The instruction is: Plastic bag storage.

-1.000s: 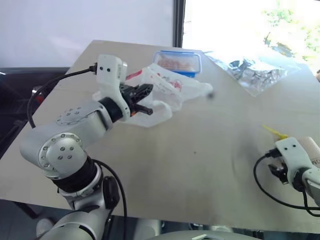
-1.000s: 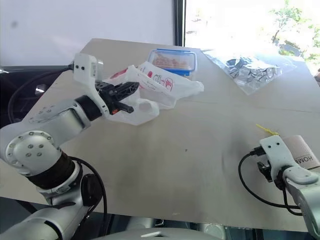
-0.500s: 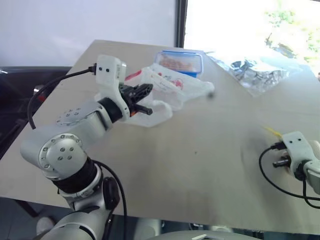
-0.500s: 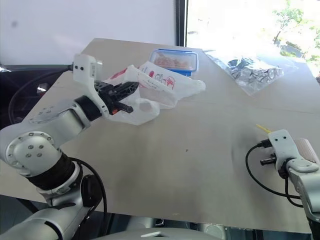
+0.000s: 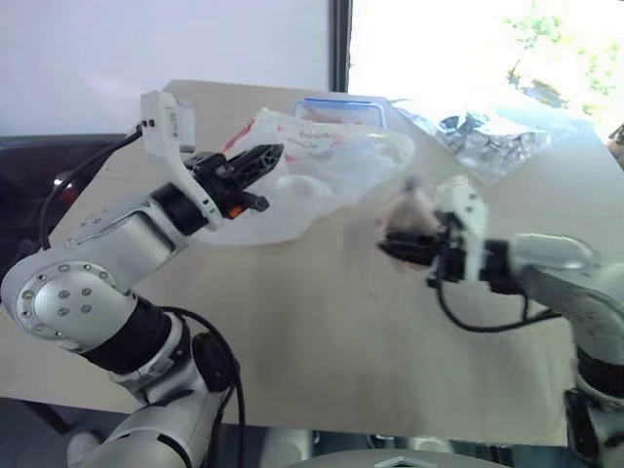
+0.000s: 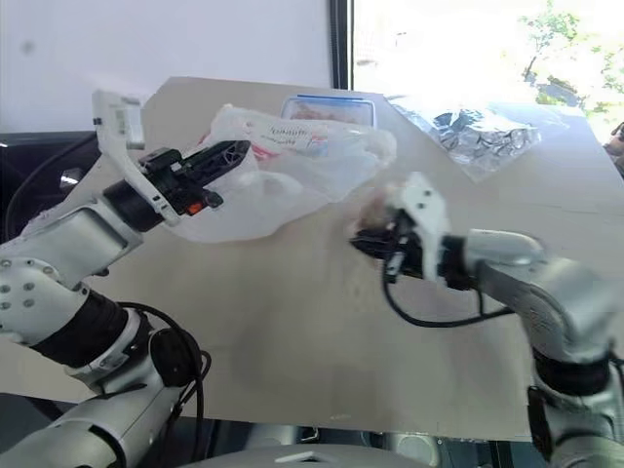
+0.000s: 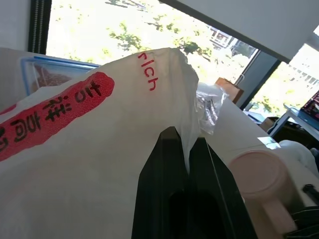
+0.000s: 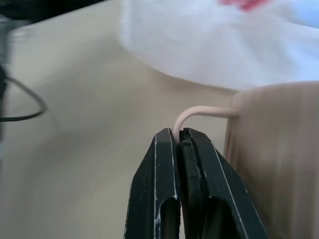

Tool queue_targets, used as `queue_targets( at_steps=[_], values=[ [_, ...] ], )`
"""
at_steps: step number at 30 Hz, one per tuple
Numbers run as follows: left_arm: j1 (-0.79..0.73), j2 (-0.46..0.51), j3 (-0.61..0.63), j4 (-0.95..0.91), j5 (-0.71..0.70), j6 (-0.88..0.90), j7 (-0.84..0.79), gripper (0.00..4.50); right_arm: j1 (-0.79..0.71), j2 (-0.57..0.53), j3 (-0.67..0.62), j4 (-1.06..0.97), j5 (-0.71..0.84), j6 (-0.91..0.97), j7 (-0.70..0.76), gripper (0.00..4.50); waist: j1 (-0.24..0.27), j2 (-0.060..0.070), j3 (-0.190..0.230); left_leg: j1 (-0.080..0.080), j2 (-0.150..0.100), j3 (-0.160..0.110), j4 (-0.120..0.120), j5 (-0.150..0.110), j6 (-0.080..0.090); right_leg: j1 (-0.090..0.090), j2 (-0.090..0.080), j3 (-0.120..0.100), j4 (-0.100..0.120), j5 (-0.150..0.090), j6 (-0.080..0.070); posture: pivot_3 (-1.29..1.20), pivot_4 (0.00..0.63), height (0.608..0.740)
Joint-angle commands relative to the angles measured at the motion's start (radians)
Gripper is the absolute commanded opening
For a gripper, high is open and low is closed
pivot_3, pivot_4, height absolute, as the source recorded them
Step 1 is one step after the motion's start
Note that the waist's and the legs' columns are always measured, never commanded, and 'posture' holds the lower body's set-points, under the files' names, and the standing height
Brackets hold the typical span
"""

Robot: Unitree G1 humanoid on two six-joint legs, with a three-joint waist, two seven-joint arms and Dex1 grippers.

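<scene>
Left gripper [image 5: 261, 156] clamped on the plastic bag [image 5: 322, 171], holding it lifted off the table [image 5: 322, 331]; the bag trails from the claw toward the far right, long axis running that way. Right gripper [image 8: 179, 137] shut on the thin handle of a pinkish cup [image 8: 274, 149] — just beside the bag's near edge. Bag: translucent white, crinkled, red print; it partly hides the blue-lidded box [image 6: 327, 102].

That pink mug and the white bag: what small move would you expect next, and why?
Probably bring the mug into the plastic bag. The left pincer pinches the bag off the table, and the right pincer grips the mug's handle just beside it.
</scene>
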Motion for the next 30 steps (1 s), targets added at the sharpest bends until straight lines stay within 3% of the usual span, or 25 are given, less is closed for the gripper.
queue_targets(
  at_steps=[1, 9, 13, 20, 24, 30],
  values=[
    [0.043, 0.064, 0.005, -0.038, -0.177, 0.002, 0.003, 0.0, -0.101, 0.051, 0.166, 0.255, -0.175, -0.328, 0.123, 0.05, 0.0, 0.001, 0.0, 0.0, 0.0, 0.0, 0.0, 0.0, 0.0, 0.0, 0.0, 0.001, 0.0, 0.0, 0.0, 0.0, 0.15, 0.74],
    [0.268, 0.328, -0.08, -0.143, -0.425, -0.13, 0.05, 0.0, -0.205, 0.036, 0.227, 0.438, -0.27, -0.567, 0.341, 0.05, 0.002, 0.001, 0.003, -0.002, -0.001, -0.003, -0.001, 0.0, 0.0, -0.001, -0.004, 0.001, 0.0, 0.0, 0.0, 0.0, 0.15, 0.74],
    [0.347, 0.419, -0.161, -0.166, -0.462, -0.245, 0.052, 0.0, -0.231, 0.036, 0.236, 0.48, -0.285, -0.635, 0.429, 0.05, 0.001, 0.001, 0.003, -0.002, -0.001, -0.003, -0.001, 0.0, 0.0, 0.0, -0.004, 0.001, -0.001, 0.0, 0.0, 0.0, 0.15, 0.74],
    [0.411, 0.531, -0.253, -0.17, -0.438, -0.39, 0.021, 0.0, -0.345, 0.171, 0.348, 0.66, -0.45, -0.862, 0.467, 0.05, -0.004, 0.004, 0.004, 0.0, 0.001, -0.002, -0.001, 0.001, -0.002, 0.0, -0.001, 0.002, 0.001, -0.001, -0.002, 0.0, 0.15, 0.74],
    [0.479, 0.555, -0.219, -0.147, -0.428, -0.47, 0.051, 0.0, -0.354, 0.097, 0.32, 0.672, -0.468, -0.858, 0.534, 0.05, 0.008, 0.005, 0.005, -0.001, 0.001, -0.003, -0.001, 0.001, -0.002, -0.001, -0.002, 0.002, 0.001, -0.001, -0.003, 0.0, 0.15, 0.74],
    [0.435, 0.462, -0.279, -0.129, -0.267, -0.677, 0.054, 0.0, -0.269, -0.035, 0.296, 0.565, -0.434, -0.81, 0.609, 0.05, 0.022, 0.005, 0.005, -0.002, -0.002, -0.003, -0.001, 0.0, -0.001, 0.0, -0.005, 0.001, -0.002, -0.001, -0.003, 0.0, 0.15, 0.74]
  ],
)
